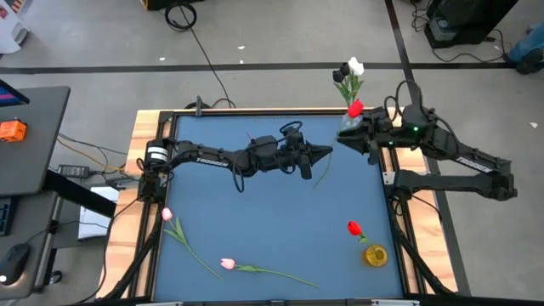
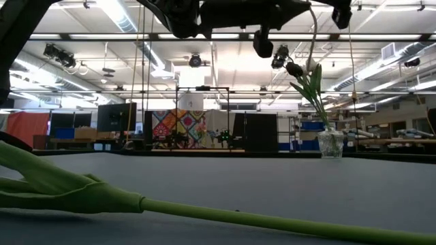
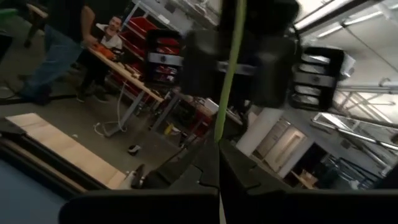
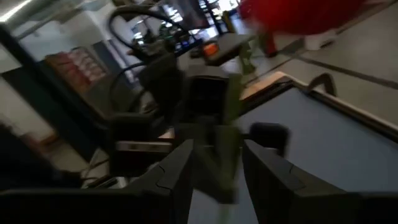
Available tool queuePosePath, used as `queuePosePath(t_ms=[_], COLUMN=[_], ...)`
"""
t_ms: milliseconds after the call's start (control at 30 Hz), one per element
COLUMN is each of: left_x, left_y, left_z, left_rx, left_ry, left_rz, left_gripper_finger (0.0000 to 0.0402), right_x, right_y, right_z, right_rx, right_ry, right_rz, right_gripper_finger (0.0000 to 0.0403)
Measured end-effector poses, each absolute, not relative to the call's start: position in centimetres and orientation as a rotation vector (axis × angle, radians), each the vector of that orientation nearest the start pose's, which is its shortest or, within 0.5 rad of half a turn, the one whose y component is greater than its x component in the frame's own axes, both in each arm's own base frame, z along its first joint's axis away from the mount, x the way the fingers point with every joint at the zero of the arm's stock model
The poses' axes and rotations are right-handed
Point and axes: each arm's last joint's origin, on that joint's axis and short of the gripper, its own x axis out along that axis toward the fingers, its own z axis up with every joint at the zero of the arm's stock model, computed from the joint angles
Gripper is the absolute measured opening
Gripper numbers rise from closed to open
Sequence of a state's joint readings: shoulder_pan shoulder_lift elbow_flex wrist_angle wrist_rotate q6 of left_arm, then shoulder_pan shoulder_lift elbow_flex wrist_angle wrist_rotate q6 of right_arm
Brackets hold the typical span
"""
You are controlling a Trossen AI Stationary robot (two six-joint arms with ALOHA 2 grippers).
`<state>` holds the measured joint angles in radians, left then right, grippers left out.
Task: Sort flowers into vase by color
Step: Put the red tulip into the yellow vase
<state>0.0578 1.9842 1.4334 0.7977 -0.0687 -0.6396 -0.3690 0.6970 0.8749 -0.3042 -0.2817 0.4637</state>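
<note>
Two pink flowers (image 1: 227, 264) lie near the tabletop's (image 1: 255, 212) front edge. One red flower (image 1: 354, 228) lies front-right. Left fingers (image 1: 326, 154) pinch one green stem (image 1: 324, 172); right fingers (image 1: 347, 138) reach for it at the back-right corner.

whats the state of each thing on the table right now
left gripper, shut on a thin green flower stem
clear glass vase, upright, holding black and white tulips
right gripper, at the red tulip held by the left gripper
small yellow vase, holding one red tulip
two pink tulips, lying flat on blue table
</note>
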Motion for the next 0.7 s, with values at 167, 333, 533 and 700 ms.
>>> queuePosePath(t_ms=[167, 333, 533, 700], left_x=[45.9, 45.9, 45.9, 45.9], left_y=[3.0, 3.1, 3.2, 3.2], left_z=[29.2, 29.2, 29.1, 29.1], left_rx=[-0.643, -0.653, -0.652, -0.643], left_ry=[-0.289, -0.287, -0.284, -0.279], left_rz=[0.064, 0.065, 0.064, 0.053], left_gripper_finger=[0.0, 0.0, 0.0, 0.0], right_x=[14.2, 14.5, 15.6, 16.0], right_y=[-4.3, -4.5, -4.6, -4.4], right_z=[36.2, 36.0, 35.5, 35.3], right_rx=[0.48, 0.473, 0.466, 0.463], right_ry=[0.11, 0.115, 0.157, 0.171], right_rz=[-0.088, -0.136, -0.135, -0.147], right_gripper_finger=[0.0138, 0.0111, 0.006, 0.003])
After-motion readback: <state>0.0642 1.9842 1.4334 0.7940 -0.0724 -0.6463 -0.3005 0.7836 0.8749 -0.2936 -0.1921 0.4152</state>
